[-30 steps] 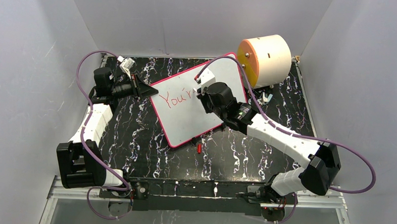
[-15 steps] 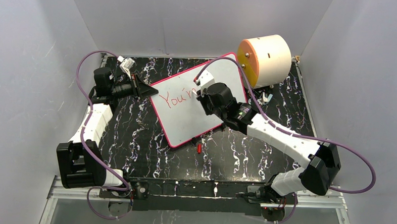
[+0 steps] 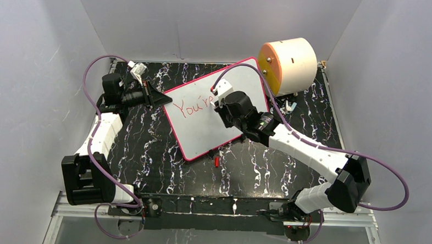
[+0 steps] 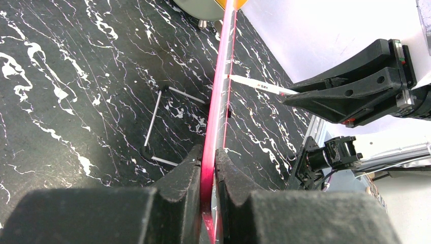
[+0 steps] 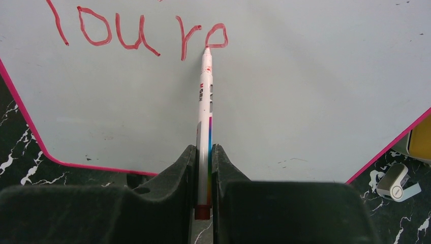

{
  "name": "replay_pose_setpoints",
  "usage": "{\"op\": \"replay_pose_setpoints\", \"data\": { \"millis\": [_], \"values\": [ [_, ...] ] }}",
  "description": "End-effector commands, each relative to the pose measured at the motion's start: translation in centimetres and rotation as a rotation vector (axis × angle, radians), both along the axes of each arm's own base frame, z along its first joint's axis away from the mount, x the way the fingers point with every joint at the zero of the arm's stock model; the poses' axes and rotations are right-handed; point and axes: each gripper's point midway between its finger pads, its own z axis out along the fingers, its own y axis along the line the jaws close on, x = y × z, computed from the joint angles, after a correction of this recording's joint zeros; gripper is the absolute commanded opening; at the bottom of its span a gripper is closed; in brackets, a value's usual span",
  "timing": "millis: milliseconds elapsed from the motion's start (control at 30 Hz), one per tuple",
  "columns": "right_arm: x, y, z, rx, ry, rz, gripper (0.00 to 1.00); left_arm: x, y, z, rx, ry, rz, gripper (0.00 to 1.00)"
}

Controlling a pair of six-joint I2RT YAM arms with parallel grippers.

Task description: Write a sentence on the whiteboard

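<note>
The whiteboard (image 3: 202,127), white with a thin pink-red frame, stands tilted on the black marbled table. My left gripper (image 3: 162,99) is shut on its left edge; in the left wrist view the pink frame (image 4: 211,152) sits between the closed jaws. The sentence (image 3: 191,106) reads "You're" in red, its last letter half formed (image 5: 216,36). My right gripper (image 3: 219,100) is shut on a white marker (image 5: 205,117), whose tip touches the board at the last letter. The marker also shows in the left wrist view (image 4: 259,86).
A cream cylinder with an orange face (image 3: 289,64) stands at the back right, just behind the board. A red marker cap (image 3: 217,161) lies on the table in front of the board. A small white-grey object (image 5: 399,184) lies by the board's right corner.
My right gripper has shifted slightly down the board, and the "e" after "You'r" has appeared. The left gripper and the board have not moved.
</note>
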Motion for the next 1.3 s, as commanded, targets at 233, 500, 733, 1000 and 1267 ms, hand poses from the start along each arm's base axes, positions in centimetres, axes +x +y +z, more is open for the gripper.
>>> {"op": "replay_pose_setpoints", "data": {
  "millis": [233, 500, 733, 1000, 1267],
  "values": [
    [0.0, -1.4, 0.2, -0.020, -0.009, -0.038, 0.00, 0.3, 0.1, -1.6, 0.044, 0.039, 0.029, 0.00],
    [0.4, -2.1, 0.3, -0.029, -0.032, -0.076, 0.00, 0.3, 0.1, -1.6, 0.045, 0.038, 0.029, 0.00],
    [0.8, -1.9, 0.6, 0.009, -0.055, -0.097, 0.00, 0.3, 0.1, -1.6, 0.048, 0.039, 0.032, 0.00],
    [0.5, -2.1, 2.4, 0.073, -0.096, -0.091, 0.00, 0.5, 0.4, -1.3, 0.071, 0.029, 0.061, 0.03],
    [-0.6, -2.9, 4.5, 0.130, -0.128, -0.066, 0.00, 1.2, 1.9, 0.4, 0.145, -0.002, 0.178, 0.46]
  ]
}}
